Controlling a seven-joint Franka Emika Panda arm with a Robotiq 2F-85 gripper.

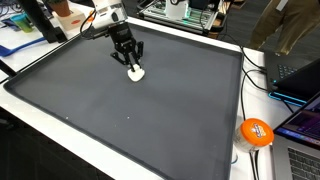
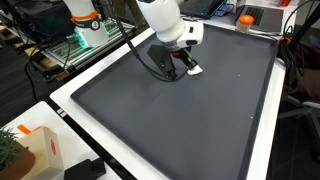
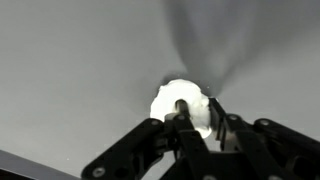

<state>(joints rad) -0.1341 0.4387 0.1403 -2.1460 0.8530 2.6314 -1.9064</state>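
A small white lump (image 1: pixel 136 72) is seen lying on a dark grey mat (image 1: pixel 150 120), toward the far part of it and well away from the edges. In an exterior view the same lump (image 2: pixel 193 69) is partly covered by the robot's hand, with only a pale sliver showing beside the fingers. In the wrist view the lump (image 3: pixel 170 100) is shown as a rounded, bright patch against the plain mat (image 3: pixel 70 60).

The gripper (image 1: pixel 132 62) is held directly over the lump, pointing down, with its tips at the mat. From the wrist, the gripper (image 3: pixel 197 110) is seen with its dark fingers drawn close together and overlapping the white patch. They appear to touch it, but whether it is actually clamped cannot be told. The gripper (image 2: pixel 186 62) is carried by a white arm (image 2: pixel 160 15), and a black cable (image 2: pixel 150 60) is looped down from the arm to the mat just beside it.

The mat (image 2: pixel 180 120) is framed by a white table border (image 2: pixel 262 150), visible in both exterior views. Outside the border, a jar with an orange lid (image 1: pixel 256 132) is seen near one corner, and dark cables (image 1: pixel 255 75) are draped over the table edge. Elsewhere a white and orange box (image 2: pixel 40 150) stands beside the table, well apart from the gripper.
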